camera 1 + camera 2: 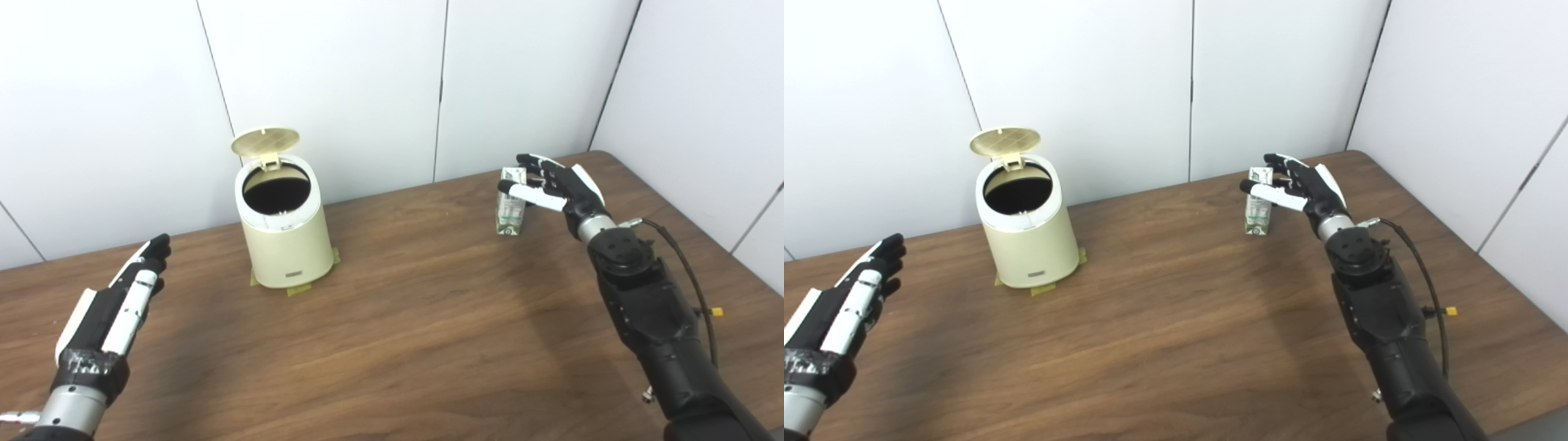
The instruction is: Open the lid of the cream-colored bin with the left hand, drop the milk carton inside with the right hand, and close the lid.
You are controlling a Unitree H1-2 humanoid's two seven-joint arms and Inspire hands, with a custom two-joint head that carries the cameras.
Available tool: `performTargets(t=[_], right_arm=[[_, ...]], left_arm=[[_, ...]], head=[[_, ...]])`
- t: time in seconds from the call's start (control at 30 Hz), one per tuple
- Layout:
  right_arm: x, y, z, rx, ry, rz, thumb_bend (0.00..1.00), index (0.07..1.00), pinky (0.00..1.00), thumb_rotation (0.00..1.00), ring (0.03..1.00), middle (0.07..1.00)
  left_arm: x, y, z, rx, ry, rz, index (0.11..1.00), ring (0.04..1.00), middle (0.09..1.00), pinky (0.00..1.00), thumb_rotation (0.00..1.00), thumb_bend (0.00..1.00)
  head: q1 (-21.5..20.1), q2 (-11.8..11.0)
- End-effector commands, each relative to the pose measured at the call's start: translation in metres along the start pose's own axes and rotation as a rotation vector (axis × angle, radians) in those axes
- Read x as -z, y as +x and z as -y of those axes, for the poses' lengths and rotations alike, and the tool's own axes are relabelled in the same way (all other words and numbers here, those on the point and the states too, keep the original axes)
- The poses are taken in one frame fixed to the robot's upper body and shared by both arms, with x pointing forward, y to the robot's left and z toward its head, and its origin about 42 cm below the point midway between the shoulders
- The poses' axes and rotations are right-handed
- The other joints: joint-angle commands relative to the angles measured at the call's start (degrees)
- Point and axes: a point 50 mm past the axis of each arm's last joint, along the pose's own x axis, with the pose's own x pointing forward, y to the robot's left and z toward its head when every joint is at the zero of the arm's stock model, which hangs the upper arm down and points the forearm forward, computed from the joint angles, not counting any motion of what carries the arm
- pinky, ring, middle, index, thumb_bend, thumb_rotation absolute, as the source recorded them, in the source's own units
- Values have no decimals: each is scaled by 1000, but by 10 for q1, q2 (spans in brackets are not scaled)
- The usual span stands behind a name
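The cream-colored bin (285, 245) stands at the back left of the table, and its round lid (265, 141) is tipped up and back, showing the dark inside. A small green-and-white milk carton (510, 205) stands upright at the back right. My right hand (557, 187) is against the carton's right side, fingers spread around its top but not closed on it. My left hand (122, 306) hovers well above the table at the front left, flat with fingers straight, well clear of the bin and holding nothing.
Pieces of yellow tape (299, 290) stick out under the bin's base. White wall panels (331, 79) rise right behind the wooden table (398, 318). The table's right edge (723, 239) runs close to my right forearm, where a black cable (692, 269) loops.
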Motion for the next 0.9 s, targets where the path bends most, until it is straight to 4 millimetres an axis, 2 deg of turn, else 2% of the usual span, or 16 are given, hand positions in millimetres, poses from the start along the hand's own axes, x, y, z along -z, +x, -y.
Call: performTargets(t=[0.0,0.13,0.33,0.43,0.53,0.73,0.87], right_arm=[[-31,6,18,42,-26,128,1000,842,605,506,796,859],[-28,5,17,37,-34,132,974,829,582,485,771,837],[-20,9,18,8,-95,134,997,819,599,501,749,812],[-17,12,17,6,-115,134,996,795,583,492,729,773],[-16,13,16,7,-155,132,975,773,592,475,709,750],[-18,12,14,0,-299,144,916,769,693,385,737,743],[-20,12,11,-3,-362,151,915,765,669,360,719,735]], left_arm=[[-12,4,-5,3,4,71,953,1000,978,1000,869,292],[-11,4,-5,-6,-21,73,945,1000,971,1000,874,274],[-12,4,-7,-22,-18,78,946,1000,965,1000,993,189],[-12,4,-7,-30,-34,75,935,1000,956,1000,1000,170],[-12,4,-7,-27,-46,79,934,1000,957,1000,1000,202],[-13,5,-7,-29,-24,83,937,999,960,1000,1000,167],[-13,5,-7,-32,-23,79,937,1000,962,1000,1000,154]], head=[[0,0],[0,0],[4,4],[3,4],[2,5],[2,7],[3,7]])
